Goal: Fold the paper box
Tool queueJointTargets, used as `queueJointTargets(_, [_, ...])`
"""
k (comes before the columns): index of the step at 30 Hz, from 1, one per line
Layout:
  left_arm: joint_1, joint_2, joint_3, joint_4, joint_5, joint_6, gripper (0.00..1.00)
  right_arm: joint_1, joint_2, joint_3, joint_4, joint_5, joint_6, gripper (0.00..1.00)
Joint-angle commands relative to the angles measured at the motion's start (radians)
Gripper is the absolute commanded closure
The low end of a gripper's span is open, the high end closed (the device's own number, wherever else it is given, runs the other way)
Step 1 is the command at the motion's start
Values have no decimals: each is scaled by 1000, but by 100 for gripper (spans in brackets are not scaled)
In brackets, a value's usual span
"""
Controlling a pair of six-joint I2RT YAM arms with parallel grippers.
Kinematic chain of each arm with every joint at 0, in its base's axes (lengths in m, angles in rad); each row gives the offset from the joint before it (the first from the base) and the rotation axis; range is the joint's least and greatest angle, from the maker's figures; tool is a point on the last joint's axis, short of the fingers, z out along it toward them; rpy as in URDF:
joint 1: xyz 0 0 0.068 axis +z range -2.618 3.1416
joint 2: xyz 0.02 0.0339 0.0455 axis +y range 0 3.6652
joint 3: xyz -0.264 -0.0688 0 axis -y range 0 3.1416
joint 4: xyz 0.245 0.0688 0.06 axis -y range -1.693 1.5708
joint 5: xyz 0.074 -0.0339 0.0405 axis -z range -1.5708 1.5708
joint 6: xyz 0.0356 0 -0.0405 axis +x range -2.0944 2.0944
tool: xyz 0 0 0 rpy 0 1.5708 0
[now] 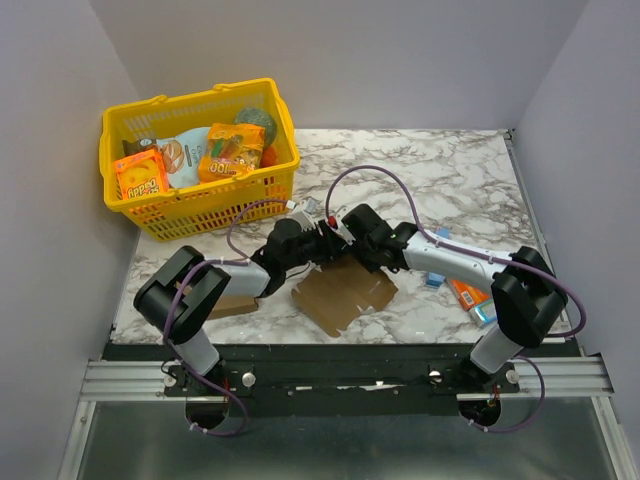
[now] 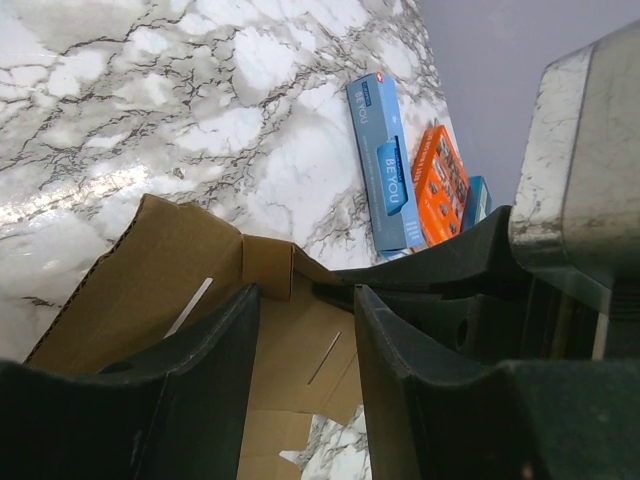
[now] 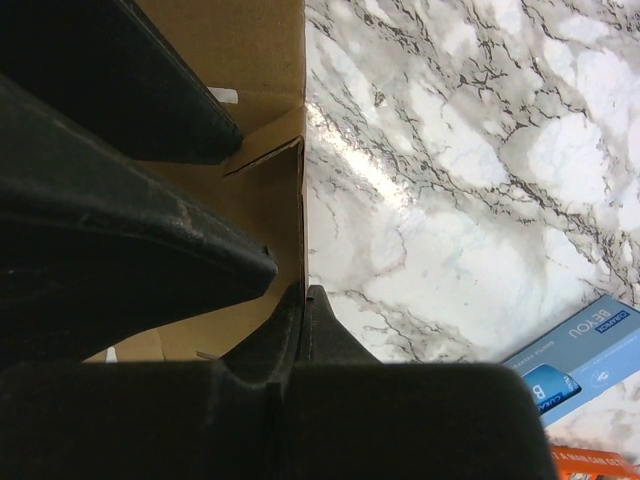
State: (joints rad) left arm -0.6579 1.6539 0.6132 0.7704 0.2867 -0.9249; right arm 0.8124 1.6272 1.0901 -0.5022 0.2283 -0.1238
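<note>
Right wrist: right gripper (image 3: pixel 304 292) pinches paper box (image 3: pixel 260 60) wall, near blue box; left gripper (image 2: pixel 305 295) apart astride flap. Mid-fold; next prob. tuck flap in.

Plain pale grey walls (image 1: pixel 330 50) enclose the far, left and right edges of a white, grey-veined marble-patterned tabletop (image 1: pixel 450 170); a silver aluminium rail (image 1: pixel 130 375) lines its near edge.

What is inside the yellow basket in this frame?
The yellow basket holds an orange carton, a pale bag, an orange snack packet and a dark green item at the back. These cover whatever lies beneath them and the basket floor.
</note>
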Motion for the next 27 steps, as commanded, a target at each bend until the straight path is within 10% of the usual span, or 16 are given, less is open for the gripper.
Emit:
queueJointTargets(1, [15,-38,-19,32,35,3,48,7,3,16,19,35,-22,99])
queueJointTargets(14, [219,-348,-70,-328,39,219,31,25,-73,-33,33,36,-102,99])
queueJointTargets(27, [280,-183,-1,-324,69,218,29,80,-135,-64,60,49,-149,99])
